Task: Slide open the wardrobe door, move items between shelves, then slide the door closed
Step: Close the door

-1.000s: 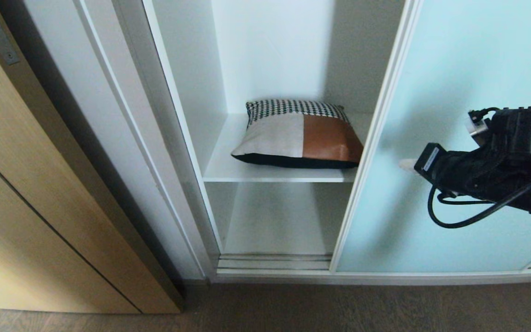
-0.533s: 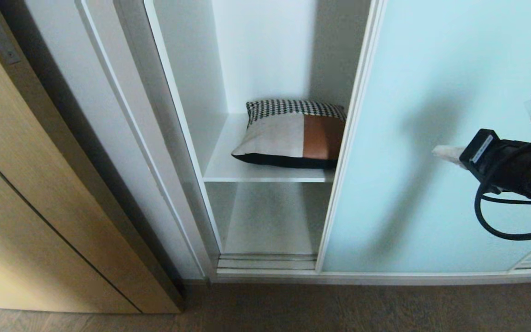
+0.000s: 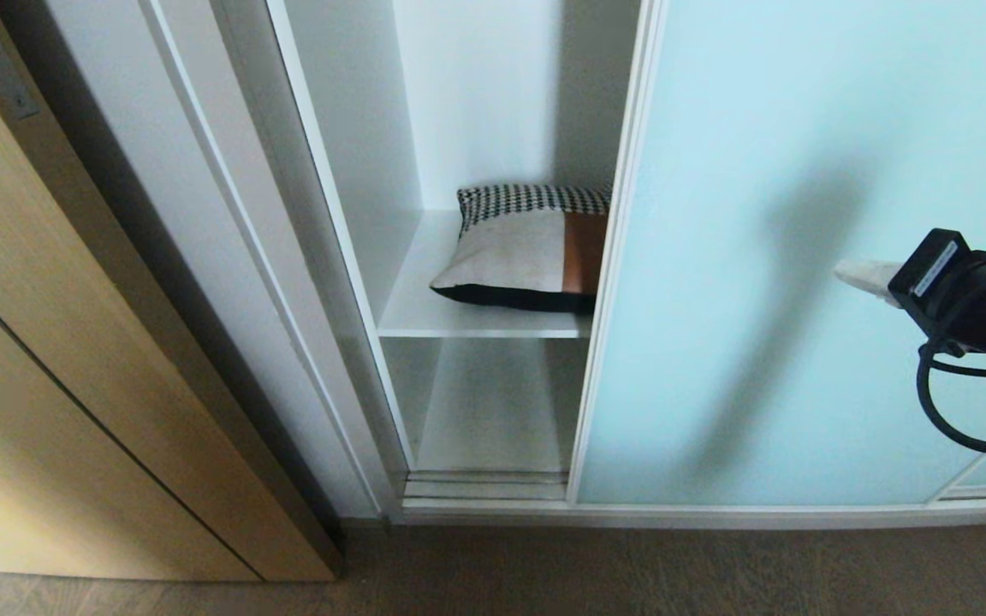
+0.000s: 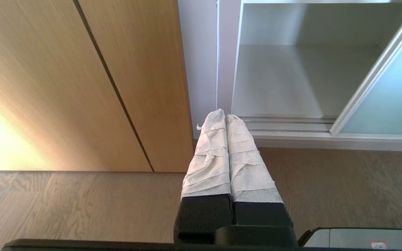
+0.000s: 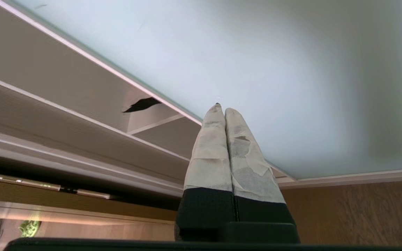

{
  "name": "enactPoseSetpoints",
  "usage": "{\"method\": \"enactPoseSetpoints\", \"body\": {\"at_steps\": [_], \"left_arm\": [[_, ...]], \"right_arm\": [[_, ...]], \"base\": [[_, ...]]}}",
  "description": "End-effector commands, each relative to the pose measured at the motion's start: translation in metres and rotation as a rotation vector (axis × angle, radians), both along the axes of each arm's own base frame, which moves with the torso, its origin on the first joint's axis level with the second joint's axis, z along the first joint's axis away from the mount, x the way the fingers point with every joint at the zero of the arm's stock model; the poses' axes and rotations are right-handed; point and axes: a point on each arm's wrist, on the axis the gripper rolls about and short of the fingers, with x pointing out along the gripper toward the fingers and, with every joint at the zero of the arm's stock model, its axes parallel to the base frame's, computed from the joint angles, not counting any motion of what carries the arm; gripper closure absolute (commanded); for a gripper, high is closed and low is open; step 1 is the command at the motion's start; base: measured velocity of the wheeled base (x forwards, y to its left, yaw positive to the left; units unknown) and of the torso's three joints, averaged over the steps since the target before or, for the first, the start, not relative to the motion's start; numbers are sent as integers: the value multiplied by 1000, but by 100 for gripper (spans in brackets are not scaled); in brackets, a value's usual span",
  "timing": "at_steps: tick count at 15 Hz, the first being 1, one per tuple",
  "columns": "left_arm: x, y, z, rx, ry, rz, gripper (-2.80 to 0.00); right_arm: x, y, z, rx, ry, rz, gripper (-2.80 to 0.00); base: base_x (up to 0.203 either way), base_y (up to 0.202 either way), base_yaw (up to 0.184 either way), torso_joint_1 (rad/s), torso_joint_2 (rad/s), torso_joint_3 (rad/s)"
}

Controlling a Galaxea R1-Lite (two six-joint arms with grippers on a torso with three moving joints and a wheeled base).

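my right gripper is out in front of the sliding door, fingers pressed together, nothing held, tips close to the frosted glass but i can't tell if they're touching it. left gripper is parked low by the floor near the wood door, also pinched closed and empty. the sliding door covers most of the opening; its leading edge cuts across the brown panel of the cushion, so only the left part of the cushion shows. cushion sits flat on the upper shelf, toward the back; the bottom compartment below it looks bare. my read: this is the closing step, door partway across with a gap left on the hinge-door side. the glass has no handle, so the next move needs a flat push with the closed fingertips along the track toward the left jamb, pressure kept low and parallel to the rail. risk is the tips skating on smooth glass or pushing inward instead of sideways and binding the panel. i'd hook the door's frame edge if friction alone doesn't carry it, then pull the arm clear of the gap before it shuts
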Motion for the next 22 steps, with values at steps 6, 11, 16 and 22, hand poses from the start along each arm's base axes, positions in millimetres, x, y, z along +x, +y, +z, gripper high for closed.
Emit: {"method": "enactPoseSetpoints", "body": {"at_steps": [6,11,16,22], "left_arm": [[0,0,0,0,2,0,0],[0,0,0,0,2,0,0],[0,0,0,0,2,0,0],[0,0,0,0,1,0,0]], "right_arm": [[-11,-10,6,5,-26,-38,0],[-32,-18,16,-4,-79,-41,0],[-112,-30,6,-409,-247,-114,0],[-230,-22,-43,-619,-407,-178,0]], "base": [[0,0,0,0,0,0],[0,0,0,0,0,0],[0,0,0,0,0,0],[0,0,0,0,0,0]]}}
